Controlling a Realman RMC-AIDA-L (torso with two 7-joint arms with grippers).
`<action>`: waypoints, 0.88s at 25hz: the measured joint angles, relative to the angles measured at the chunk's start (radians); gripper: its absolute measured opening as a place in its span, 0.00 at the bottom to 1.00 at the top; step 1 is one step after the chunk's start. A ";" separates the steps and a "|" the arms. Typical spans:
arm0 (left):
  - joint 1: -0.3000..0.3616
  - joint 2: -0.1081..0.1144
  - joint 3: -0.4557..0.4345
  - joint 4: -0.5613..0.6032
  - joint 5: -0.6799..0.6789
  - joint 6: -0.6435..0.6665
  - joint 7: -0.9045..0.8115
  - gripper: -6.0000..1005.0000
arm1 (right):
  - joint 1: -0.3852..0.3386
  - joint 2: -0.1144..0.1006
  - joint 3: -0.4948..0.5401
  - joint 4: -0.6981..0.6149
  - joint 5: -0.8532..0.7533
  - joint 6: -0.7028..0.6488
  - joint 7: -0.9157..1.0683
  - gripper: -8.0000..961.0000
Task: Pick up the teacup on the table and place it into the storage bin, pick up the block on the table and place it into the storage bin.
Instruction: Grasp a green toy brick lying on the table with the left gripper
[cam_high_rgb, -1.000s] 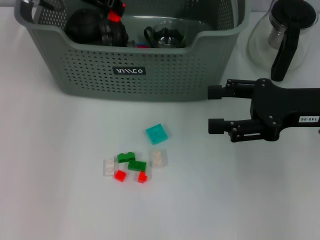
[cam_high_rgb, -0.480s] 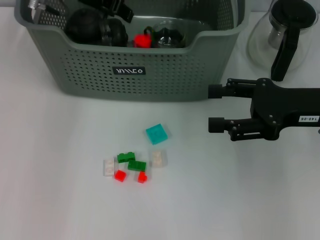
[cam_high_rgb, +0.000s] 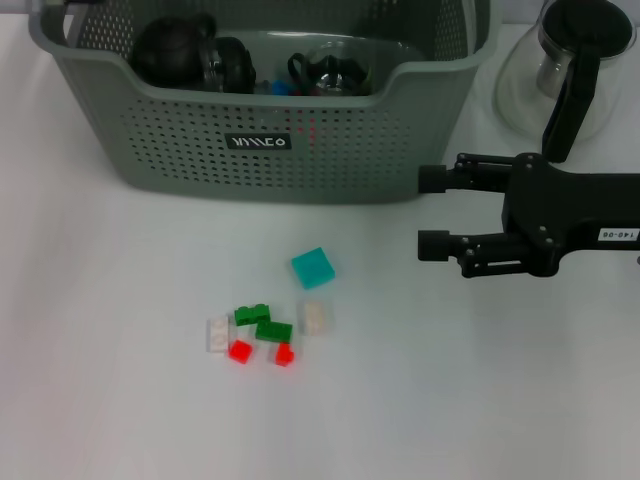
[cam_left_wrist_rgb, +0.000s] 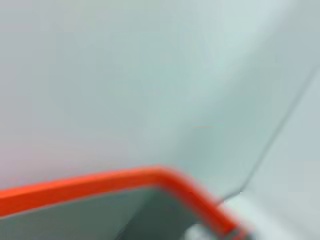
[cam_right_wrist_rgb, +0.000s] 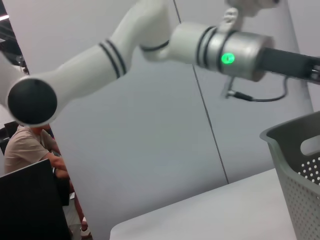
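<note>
The storage bin (cam_high_rgb: 270, 110) stands at twelve o'clock on the worktop (cam_high_rgb: 120, 400), dipped front rim facing the robot, presumably for easy reach; dark items already lie inside, the teacup probably among them, though I cannot tell which. Blocks lie clustered below it: one teal block (cam_high_rgb: 313, 267), two green (cam_high_rgb: 262, 322), two red (cam_high_rgb: 240, 351), two pale (cam_high_rgb: 316, 317). The right pincer (cam_high_rgb: 432, 212) hovers at three o'clock, released and empty, likely waiting; the left pincer is out of sight.
</note>
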 joint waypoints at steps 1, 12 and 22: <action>0.024 0.000 -0.034 -0.015 -0.083 0.032 0.046 0.68 | 0.000 0.000 0.001 0.000 0.001 0.000 0.000 0.89; 0.084 0.158 -0.278 -0.615 -0.485 0.542 0.436 0.67 | 0.001 0.003 0.002 -0.005 0.004 0.011 0.000 0.89; 0.175 0.112 -0.164 -0.473 -0.125 0.656 0.569 0.65 | 0.005 0.003 0.002 -0.001 -0.001 0.029 0.000 0.89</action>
